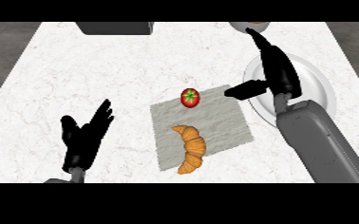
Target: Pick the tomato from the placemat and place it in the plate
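A red tomato (189, 97) with a green stem top lies near the far edge of the grey placemat (224, 123). To its right stands the white plate (316, 83), partly covered by my right hand (277, 71). That hand is open, fingers stretched away from me and thumb pointing left toward the tomato, a short gap apart from it. My left hand (84, 135) rests open at the lower left, fingers up, well clear of the mat.
A golden croissant (191, 147) lies on the near part of the placemat. A dark grey box (116, 27) sits at the counter's far edge, and a white bowl-like object (249, 26) shows at the far right.
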